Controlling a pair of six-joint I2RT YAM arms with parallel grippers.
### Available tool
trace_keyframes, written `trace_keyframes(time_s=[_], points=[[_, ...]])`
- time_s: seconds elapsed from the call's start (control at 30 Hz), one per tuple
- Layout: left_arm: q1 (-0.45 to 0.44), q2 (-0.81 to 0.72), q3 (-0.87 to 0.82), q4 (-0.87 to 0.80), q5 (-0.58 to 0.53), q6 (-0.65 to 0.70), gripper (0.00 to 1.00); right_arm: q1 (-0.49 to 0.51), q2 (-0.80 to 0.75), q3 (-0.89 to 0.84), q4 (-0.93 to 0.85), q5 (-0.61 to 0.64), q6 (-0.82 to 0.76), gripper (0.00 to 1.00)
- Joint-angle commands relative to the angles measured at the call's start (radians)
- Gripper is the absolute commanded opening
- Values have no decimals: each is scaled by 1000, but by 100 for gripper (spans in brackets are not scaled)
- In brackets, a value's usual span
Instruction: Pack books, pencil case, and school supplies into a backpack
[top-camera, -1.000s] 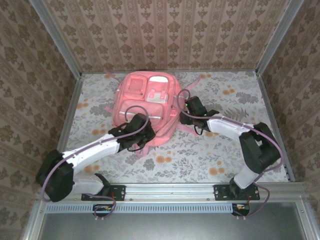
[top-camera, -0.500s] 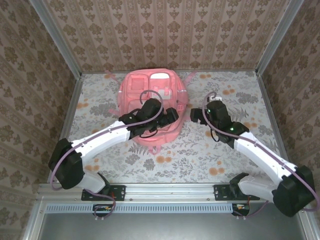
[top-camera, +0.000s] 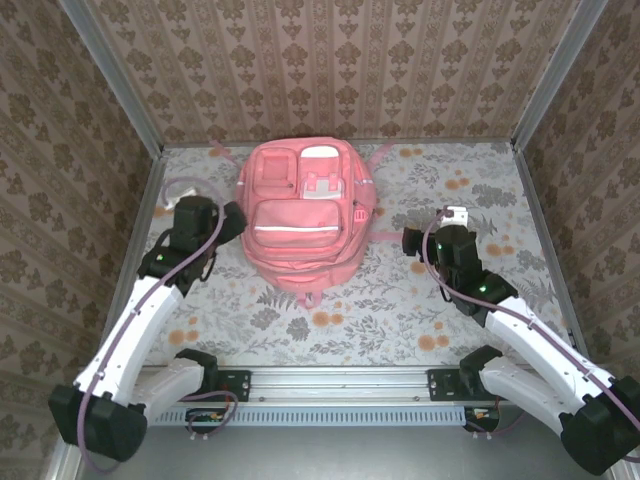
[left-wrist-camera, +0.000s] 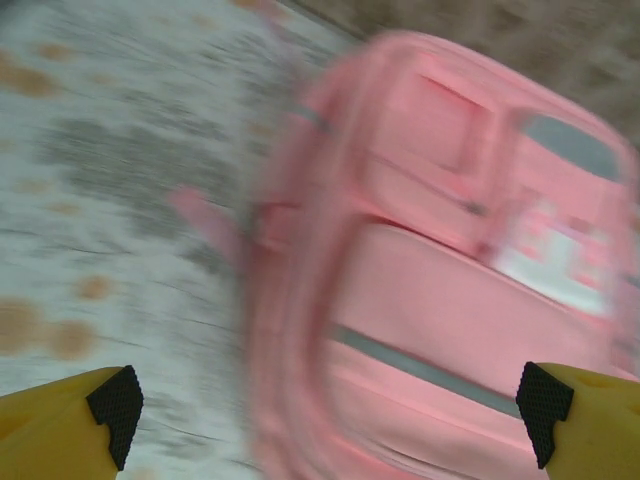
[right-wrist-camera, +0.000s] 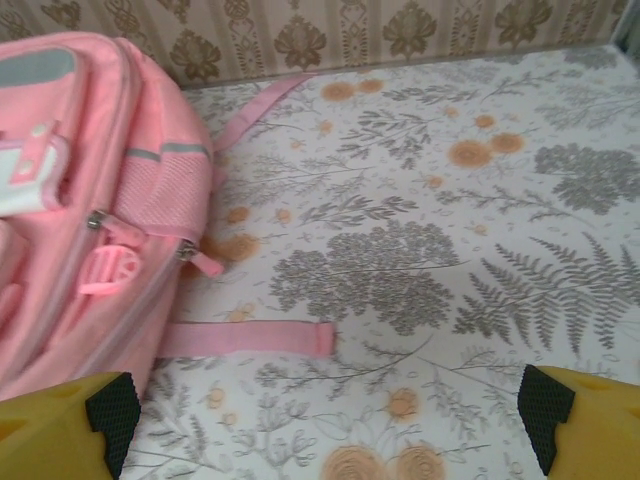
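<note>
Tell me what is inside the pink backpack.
The large pink fabric backpack lies front-up on the floral tablecloth with no opening showing. Its fabric covers the inside, so any contents cannot be seen. A flat pink strap sticks out from its edge onto the cloth.

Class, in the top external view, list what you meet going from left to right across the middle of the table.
left hand → pink backpack → right hand

The backpack (left-wrist-camera: 450, 300) lies on the floral table (left-wrist-camera: 90, 200). The left gripper's (left-wrist-camera: 330, 405) yellow fingers (left-wrist-camera: 50, 440) stand wide apart, gripping nothing.
</note>
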Motion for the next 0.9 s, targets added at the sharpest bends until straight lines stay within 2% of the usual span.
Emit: trace_keyframes(time_s=[0.0,0.13,0.23,0.33,0.47,0.7,0.77,0.8,0.87], points=[[88,-40,-126,119,-124,200,100,-10,-11,-71,163,90,-122,99],[173,0,-242,311,-147,321,100,-33,44,-131,290,131,-212,100],[210,134,-234,368,-145,362,100,-77,139,-134,343,125,-247,100],[219,281,-216,473,-125,413,100,-128,246,-143,442,127,-249,100],[217,427,-244,699,-111,485,100,-207,382,-164,621,87,-266,100],[192,556,-287,1009,-43,679,100,-308,524,-170,874,-86,-302,100],[199,586,-319,1117,-25,691,100,-328,588,-185,956,-151,-301,100],[200,578,-319,1090,-6,682,100,-334,611,-195,1001,-172,-305,100],[211,565,-357,1148,63,695,100,-369,615,-202,997,-232,-276,100]])
